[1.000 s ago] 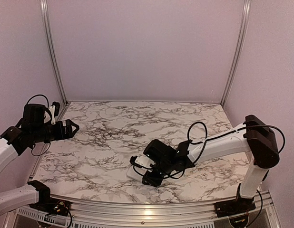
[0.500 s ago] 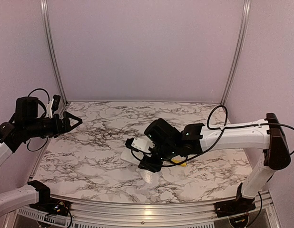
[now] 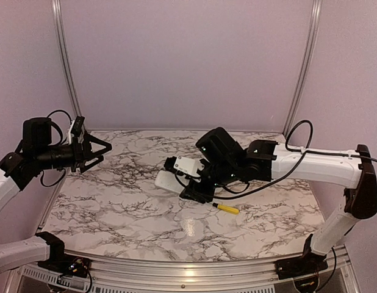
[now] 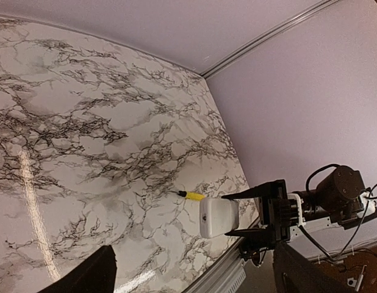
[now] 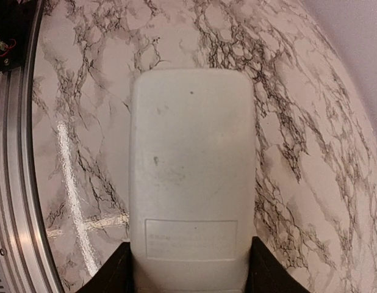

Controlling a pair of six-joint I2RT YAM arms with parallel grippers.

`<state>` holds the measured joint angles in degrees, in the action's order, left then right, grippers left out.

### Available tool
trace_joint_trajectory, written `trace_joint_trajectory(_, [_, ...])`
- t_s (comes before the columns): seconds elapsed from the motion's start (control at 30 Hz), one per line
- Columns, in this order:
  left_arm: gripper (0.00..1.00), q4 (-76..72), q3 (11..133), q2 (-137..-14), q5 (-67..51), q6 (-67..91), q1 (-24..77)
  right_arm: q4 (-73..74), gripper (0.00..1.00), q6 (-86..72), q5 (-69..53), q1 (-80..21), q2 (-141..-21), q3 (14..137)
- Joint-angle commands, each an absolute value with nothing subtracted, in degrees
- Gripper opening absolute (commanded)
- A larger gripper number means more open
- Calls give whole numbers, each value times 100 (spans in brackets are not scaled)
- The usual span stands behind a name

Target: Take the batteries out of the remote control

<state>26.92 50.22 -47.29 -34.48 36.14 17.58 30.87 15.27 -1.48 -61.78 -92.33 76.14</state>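
Note:
The remote control (image 3: 168,181) is a flat white bar held above the marble table, with my right gripper (image 3: 187,183) shut on one end of it. In the right wrist view the remote control (image 5: 191,171) fills the middle, its plain back with a faint label panel facing the camera, and the black fingers (image 5: 106,273) clamp its sides. The batteries are hidden. My left gripper (image 3: 102,152) hangs open and empty at the left, pointing toward the remote control (image 4: 219,217) from a distance.
A yellow stick (image 3: 227,208) with a black tip lies on the table under the right arm, also seen as the yellow stick (image 4: 193,195) in the left wrist view. Metal posts and lilac walls bound the table, with a metal rail (image 5: 17,183) at its front.
My right arm has lifted the remote control from the table's front and carried it back and up, uncovering the yellow stick. The left gripper has swung toward the centre.

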Motion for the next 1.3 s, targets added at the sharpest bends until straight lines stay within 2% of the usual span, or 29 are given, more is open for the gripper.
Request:
trace_joint_trajectory(0.0, [92, 1646, 4853, -4891, -4011, 4316, 1792, 3199, 0, 1945, -653, -6053, -8887, 7839])
trace_joint_trajectory(0.27, [87, 863, 4840, -5572, -3974, 4670, 2342, 3150, 0, 2081, -1083, -5960, -8664, 7769])
trace_joint_trajectory(0.43, [85, 349, 4898, -6086, -3846, 4868, 2837, 2980, 0, 1933, -934, -5934, -8548, 7552])
trace_joint_trajectory(0.6, [82, -261, 5168, -6983, -4397, 5103, 3249, 3002, 0, 1771, -865, -5933, -8410, 7468])
trace_joint_trajectory(1.07, [79, -66, 5918, -8032, -5116, 4790, 3612, 2981, 0, 1679, -370, -5933, -8593, 7683])
trace_joint_trajectory(1.27, [79, 227, 5924, -8201, -5057, 4668, 3836, 2872, 0, 1679, -422, -5933, -8604, 7710])
